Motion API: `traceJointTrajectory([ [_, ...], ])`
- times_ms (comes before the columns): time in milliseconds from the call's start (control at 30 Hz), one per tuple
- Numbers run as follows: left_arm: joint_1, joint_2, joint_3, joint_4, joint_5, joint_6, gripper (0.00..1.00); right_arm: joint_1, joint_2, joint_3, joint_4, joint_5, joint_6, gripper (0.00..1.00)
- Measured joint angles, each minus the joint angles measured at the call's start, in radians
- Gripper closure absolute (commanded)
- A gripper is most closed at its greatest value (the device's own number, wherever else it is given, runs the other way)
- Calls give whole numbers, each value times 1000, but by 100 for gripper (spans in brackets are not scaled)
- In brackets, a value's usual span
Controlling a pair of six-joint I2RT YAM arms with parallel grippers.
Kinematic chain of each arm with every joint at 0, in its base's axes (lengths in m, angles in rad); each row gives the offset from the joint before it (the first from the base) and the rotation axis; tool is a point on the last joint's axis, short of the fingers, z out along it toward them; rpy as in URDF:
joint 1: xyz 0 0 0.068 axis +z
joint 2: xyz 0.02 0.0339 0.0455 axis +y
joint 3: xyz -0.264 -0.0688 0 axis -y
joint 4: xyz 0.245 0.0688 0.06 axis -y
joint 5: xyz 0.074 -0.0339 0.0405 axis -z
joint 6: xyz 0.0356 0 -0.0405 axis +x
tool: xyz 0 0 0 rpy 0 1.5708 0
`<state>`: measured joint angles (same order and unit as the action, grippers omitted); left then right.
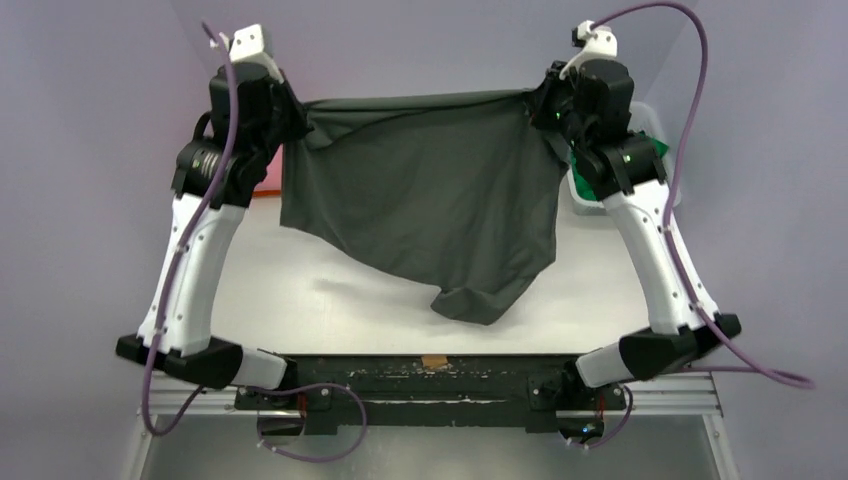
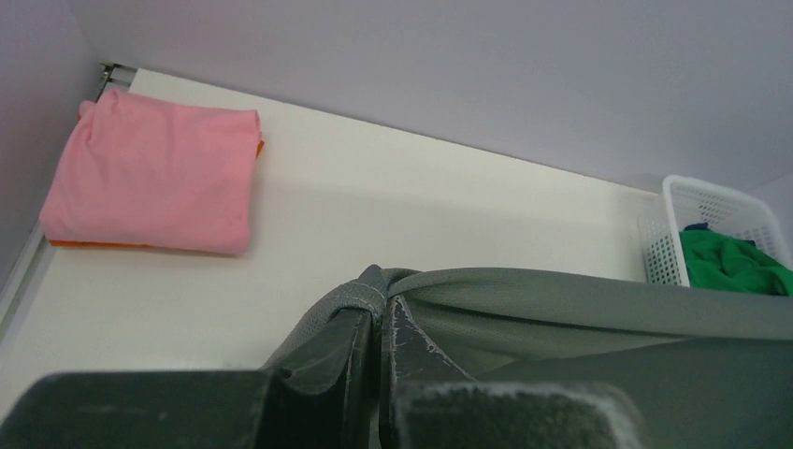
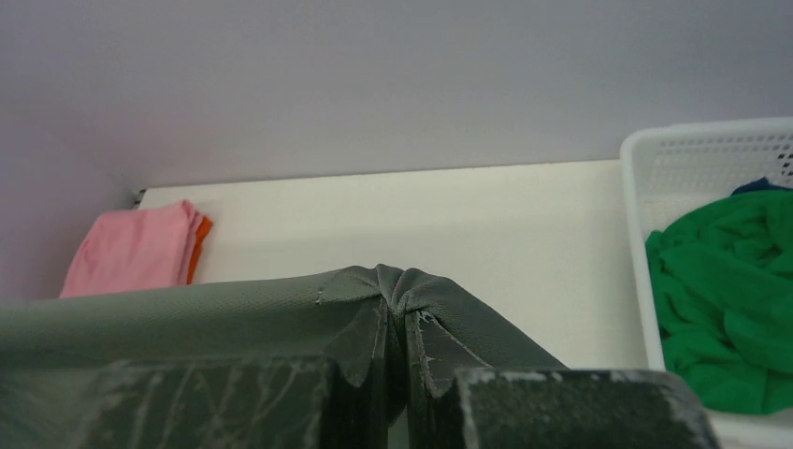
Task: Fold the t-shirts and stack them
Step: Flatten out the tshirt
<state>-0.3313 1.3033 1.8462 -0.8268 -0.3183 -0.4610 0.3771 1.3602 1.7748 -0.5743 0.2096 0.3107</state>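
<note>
Hanging above the worktop (image 1: 330, 290), the dark grey t-shirt (image 1: 430, 200) is pinched at one upper corner by the left hand (image 2: 382, 313) and at the other by the right hand (image 3: 396, 299).

White-and-black arms (image 1: 190, 270), purple cables (image 1: 232, 100).

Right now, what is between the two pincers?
The dark grey t-shirt hangs stretched between the left pincer and the right pincer, each shut on its upper edge. The top view shows the whole span.
</note>
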Motion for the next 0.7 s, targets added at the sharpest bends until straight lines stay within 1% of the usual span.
traceJointTrajectory([
  [100,39,194,218,-47,55,35,100,-79,172,161,-10,-42,-28,100],
  [167,60,307,392,-90,90,58,100,-93,239,257,-16,-49,-48,100],
  [200,71,343,456,-100,103,66,100,-96,257,300,-18,-52,-63,100],
  [267,86,362,517,-111,121,89,100,-93,253,343,-15,-66,-89,100],
  [333,95,338,522,-112,134,107,100,-88,206,340,-10,-81,-114,100],
  [367,95,315,497,-99,136,113,100,-87,172,320,-3,-92,-122,100],
  [433,95,241,391,-63,151,118,100,-87,92,247,15,-109,-134,100],
  [500,95,134,204,-18,169,124,100,-85,-16,106,28,-134,-139,100],
  [600,95,14,-78,55,190,121,100,-83,-151,-171,37,-175,-124,100],
  [700,96,-26,-353,86,219,96,93,-85,-222,-451,39,-219,-84,99],
])
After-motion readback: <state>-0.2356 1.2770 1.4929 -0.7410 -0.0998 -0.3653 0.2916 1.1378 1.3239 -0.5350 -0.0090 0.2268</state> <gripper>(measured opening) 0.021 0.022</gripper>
